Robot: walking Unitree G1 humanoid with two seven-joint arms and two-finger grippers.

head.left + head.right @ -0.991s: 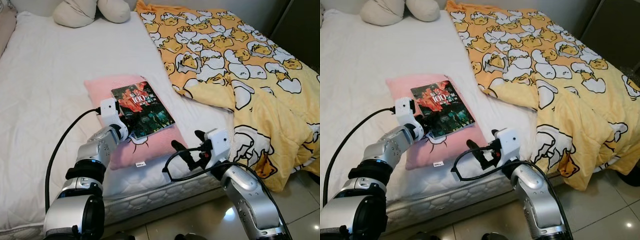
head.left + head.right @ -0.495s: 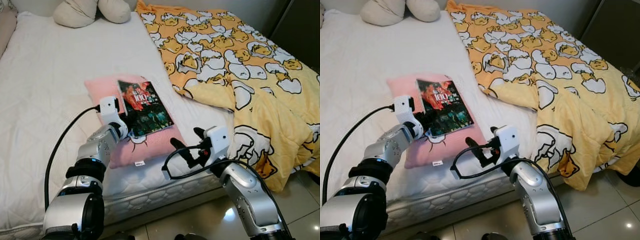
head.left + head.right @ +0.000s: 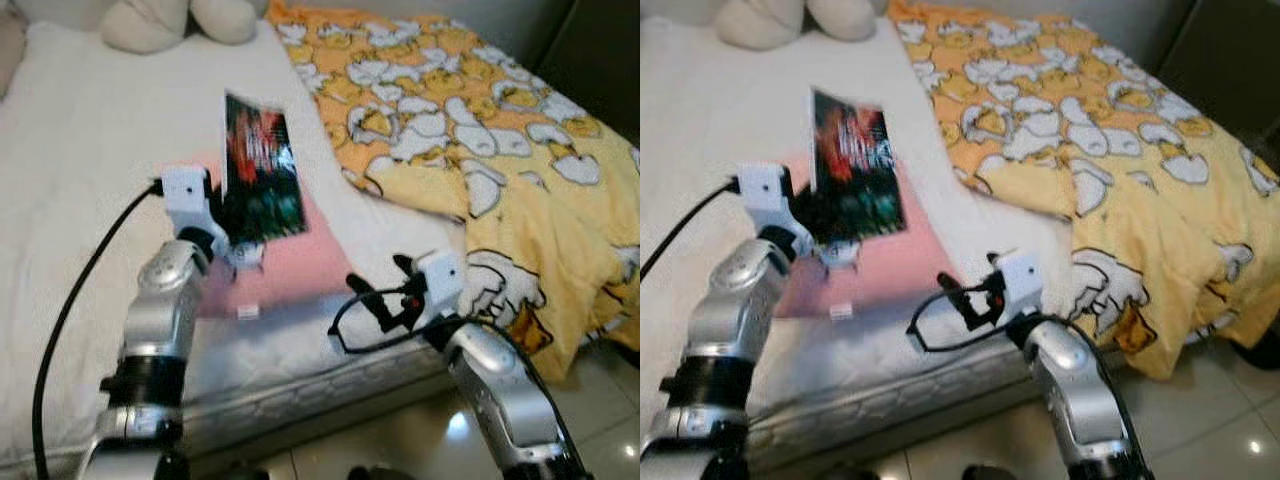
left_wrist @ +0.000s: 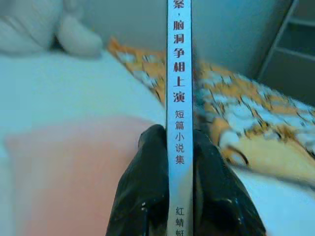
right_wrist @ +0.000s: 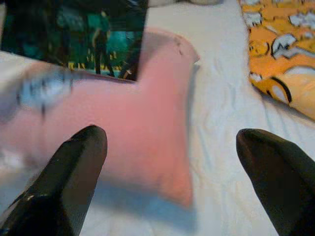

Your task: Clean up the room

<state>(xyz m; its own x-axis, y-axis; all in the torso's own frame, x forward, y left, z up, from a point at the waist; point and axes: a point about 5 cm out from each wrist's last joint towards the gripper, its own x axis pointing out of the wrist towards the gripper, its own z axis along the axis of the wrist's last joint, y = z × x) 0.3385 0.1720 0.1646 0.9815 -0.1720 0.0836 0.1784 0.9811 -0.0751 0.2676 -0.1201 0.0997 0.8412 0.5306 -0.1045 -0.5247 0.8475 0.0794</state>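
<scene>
Aloft, a thin, stiff book [image 3: 258,170] is clamped at its spine by the left hand [image 4: 179,172] above the pink pillow [image 3: 300,262]; light but apt to swing. The right hand [image 5: 172,162] gapes empty.

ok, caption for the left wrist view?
Left hand shut on the white spine of a thin book, above the pink pillow.

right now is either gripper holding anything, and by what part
The left gripper holds the book by its spine edge, one finger on each cover, lifted above the pink pillow. The right gripper is open and holds nothing.
</scene>
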